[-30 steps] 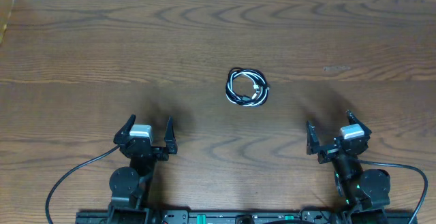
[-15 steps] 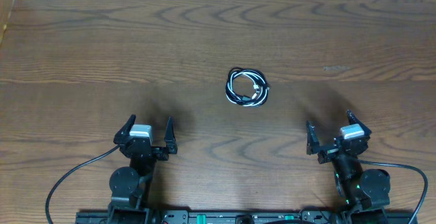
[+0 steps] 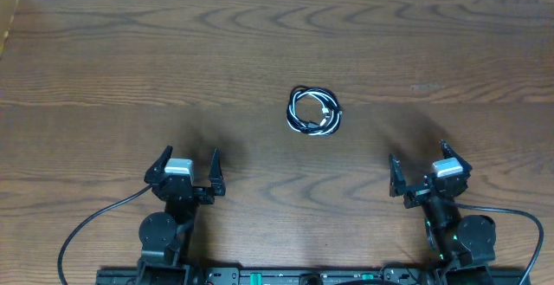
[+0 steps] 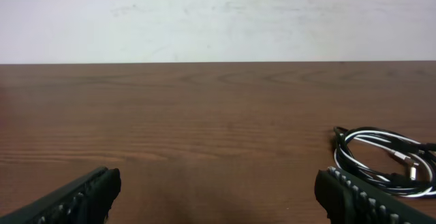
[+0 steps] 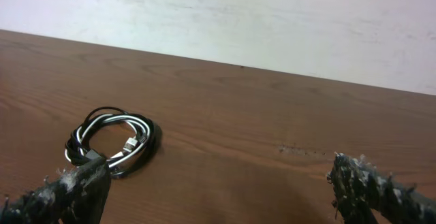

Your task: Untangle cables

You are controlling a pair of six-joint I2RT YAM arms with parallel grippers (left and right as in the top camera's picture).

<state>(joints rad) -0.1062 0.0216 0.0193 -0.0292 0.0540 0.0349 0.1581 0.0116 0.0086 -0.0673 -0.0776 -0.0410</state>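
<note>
Your left claw (image 3: 190,155) sits near the front edge of the dark brown wood-grain surface (image 3: 260,42). Its jaws are spread wide with nothing between them. Your right claw (image 3: 417,152) is the same on the other side, spread wide and empty.

The thin white cord (image 5: 120,120) and the thin black cord (image 5: 156,134) are wound together in one small round coil (image 3: 314,112). It lies flat on the surface about mid-width, ahead of and between the two claws and well apart from both. The loops overlap, with black mostly on the outside and white strands running inside it. A small silvery plug end (image 5: 129,144) lies inside the ring.

In the left wrist view the coil is at the right edge, partly cut off. In the right wrist view it is on the left, above that fingertip.

The left claw's fingers (image 4: 75,197) are black and ribbed. The right claw's fingers (image 5: 381,186) are black with rough, whitish flecks. A thick black wire (image 3: 86,224) curves out from the left claw. A plain, matte white wall (image 4: 218,13) stands behind the surface.
</note>
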